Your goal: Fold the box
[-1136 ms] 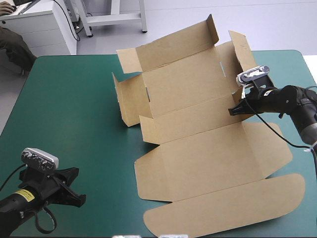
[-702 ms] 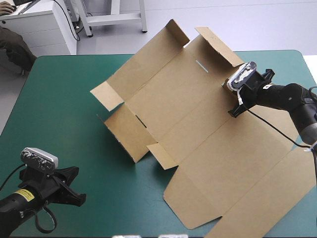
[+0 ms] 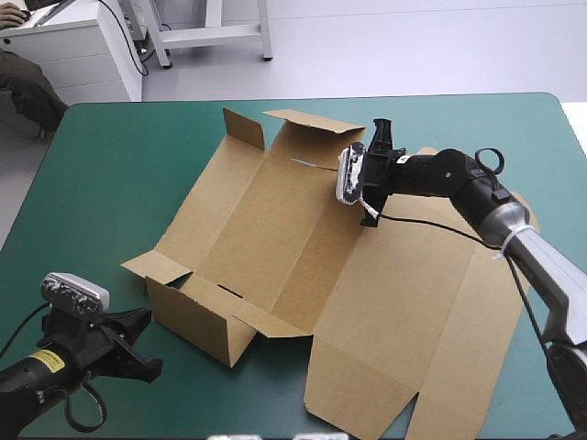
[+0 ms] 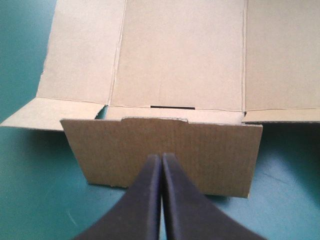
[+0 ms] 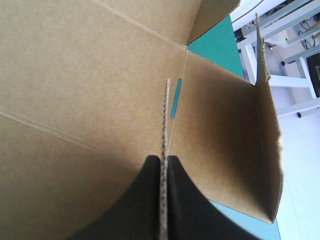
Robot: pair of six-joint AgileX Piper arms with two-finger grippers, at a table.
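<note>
Brown board of the box [image 3: 303, 257] lies opened out on the teal-green cover [image 3: 101, 183], running from just ahead of the left gripper [image 3: 138, 353] across to the right gripper [image 3: 365, 188] and on past it toward the table's near right corner. Most of it is a flat sheet of creased panels, and only its ends are raised.

The left gripper [image 4: 161, 156] is held above the cover with its black fingers pressed together in one pointed arch, grasping nothing. Directly ahead of its tips, close but apart, an end wall [image 4: 210, 150] of the box stands upright. A small flap [image 4: 45, 112] lies out flat to one side of that wall. Beyond the wall the box's [image 4: 180, 60] flat panels stretch away, plain board, with a narrow dark slot [image 4: 172, 106] cut along the fold just behind the wall.

The right gripper [image 5: 165, 159] is clenched on the box [image 5: 75, 75]: a thin edge of board [image 5: 166, 115] runs upright between its fingers and on ahead of them. Beside that edge, just ahead of the tips, a short slot [image 5: 175, 98] shows teal-green through the board. Farther to that side a raised flap [image 5: 225, 130] stands up from the sheet. In the high view two flaps [image 3: 243, 128] stand up at the box's far end, beyond this gripper.
</note>
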